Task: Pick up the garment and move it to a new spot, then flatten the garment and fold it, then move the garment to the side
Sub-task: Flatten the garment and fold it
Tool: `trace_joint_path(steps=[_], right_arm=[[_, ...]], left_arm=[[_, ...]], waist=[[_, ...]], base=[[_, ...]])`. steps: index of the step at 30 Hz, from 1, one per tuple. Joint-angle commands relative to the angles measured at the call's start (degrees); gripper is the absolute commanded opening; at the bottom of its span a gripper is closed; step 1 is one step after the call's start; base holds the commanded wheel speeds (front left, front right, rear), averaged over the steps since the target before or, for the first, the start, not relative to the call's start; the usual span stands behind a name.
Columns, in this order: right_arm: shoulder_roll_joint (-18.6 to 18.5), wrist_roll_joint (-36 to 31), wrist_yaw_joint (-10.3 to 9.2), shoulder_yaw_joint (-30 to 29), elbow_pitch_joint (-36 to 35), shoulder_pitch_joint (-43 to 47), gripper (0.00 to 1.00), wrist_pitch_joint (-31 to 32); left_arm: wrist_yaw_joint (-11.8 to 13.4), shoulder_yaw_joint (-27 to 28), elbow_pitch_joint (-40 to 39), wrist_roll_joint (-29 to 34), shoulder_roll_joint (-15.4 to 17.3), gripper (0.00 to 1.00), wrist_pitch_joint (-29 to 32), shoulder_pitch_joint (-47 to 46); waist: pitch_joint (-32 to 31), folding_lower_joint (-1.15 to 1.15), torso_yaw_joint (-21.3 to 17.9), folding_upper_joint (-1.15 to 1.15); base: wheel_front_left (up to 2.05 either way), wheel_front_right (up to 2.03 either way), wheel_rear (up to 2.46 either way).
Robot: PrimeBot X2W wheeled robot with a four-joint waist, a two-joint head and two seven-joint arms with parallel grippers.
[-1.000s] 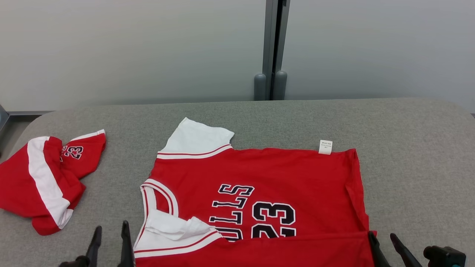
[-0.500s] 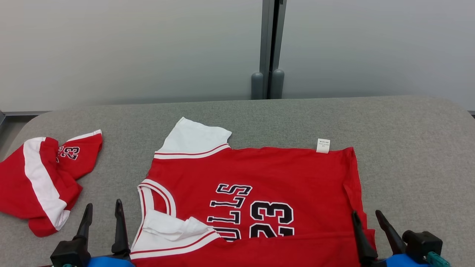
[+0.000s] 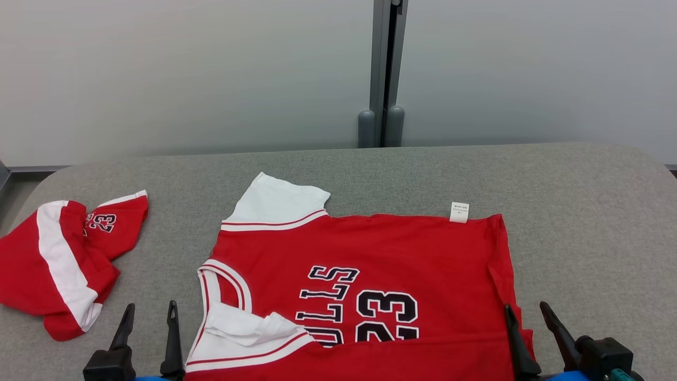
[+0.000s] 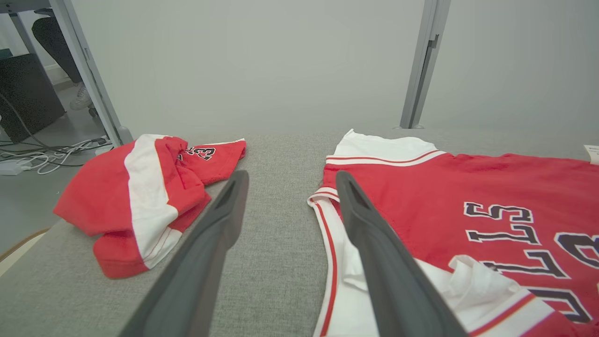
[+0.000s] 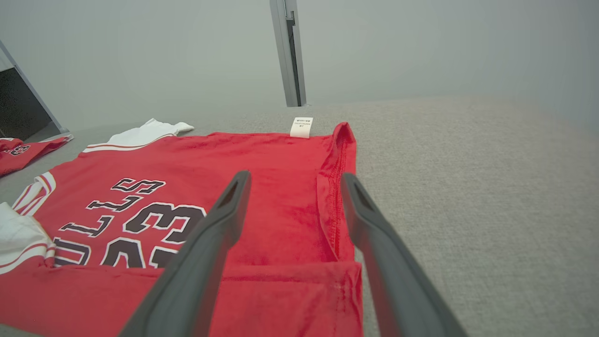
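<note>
The left gripper (image 3: 151, 307) is spread wide and holds nothing. It hovers well above the near edge of the table, fingers pointing away from the robot. In its wrist view, one finger lies over bare grey cloth and the other lines up with the white-trimmed neckline of the jersey; it does not touch the fabric.

The right gripper (image 3: 524, 307) is also fully spread and empty. It is at the jersey's opposite end. In its wrist view, the stitched hem runs up between the two fingers, one finger over red cloth and the other over the table.

The red basketball jersey (image 3: 370, 248) lies flat and sideways on the middle of the grey fabric-covered table (image 3: 582, 211), with the neck toward the robot's left and the hem toward its right. Its dark lettering and number 23 face up. A red flap along the near side is folded over the lower part of that print. The far white sleeve (image 3: 277, 201) lies smooth, while the near white sleeve (image 3: 248, 328) is rumpled. A small white label (image 3: 459, 212) sticks out at the far edge near the hem.

Well apart from the jersey, at the table's left end, lie crumpled red shorts (image 3: 58, 264) with a white stripe and a small 23. Behind the table stand pale wall panels joined by a grey post (image 3: 381, 74). The left wrist view shows cables (image 4: 42, 159) on the floor and a person's shoe (image 4: 82, 98).
</note>
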Motion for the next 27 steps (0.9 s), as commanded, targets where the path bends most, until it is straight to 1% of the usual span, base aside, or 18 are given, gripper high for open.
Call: trace_joint_path(steps=[1,4,9,27], right_arm=[[0.2,-0.5,0.01,-0.3,-0.5,0.6,1.0,-0.3],[0.3,-1.2,0.01,-0.4,-0.6,0.9,1.0,-0.3],[0.3,-1.8,0.01,-0.2,-0.6,0.8,1.0,-0.3],[0.4,-1.1,0.01,0.1,1.3,1.0,1.0,-0.3]], left_arm=[[0.2,-0.2,0.2,0.9,0.5,1.0,-0.2,0.6],[0.2,-0.2,0.4,1.5,0.9,1.0,-0.2,0.5],[0.5,0.4,0.2,0.7,0.6,1.0,-0.2,0.8],[0.6,1.3,0.0,0.5,-0.2,1.0,-0.2,1.4]], waist=[[-0.1,0.0,0.1,0.0],[-0.3,0.0,0.2,0.0],[-0.4,0.0,0.3,0.0],[-0.5,0.0,0.6,0.0]], base=[[0.0,0.0,0.0],[0.0,0.0,0.0],[0.0,0.0,0.0],[0.0,0.0,0.0]])
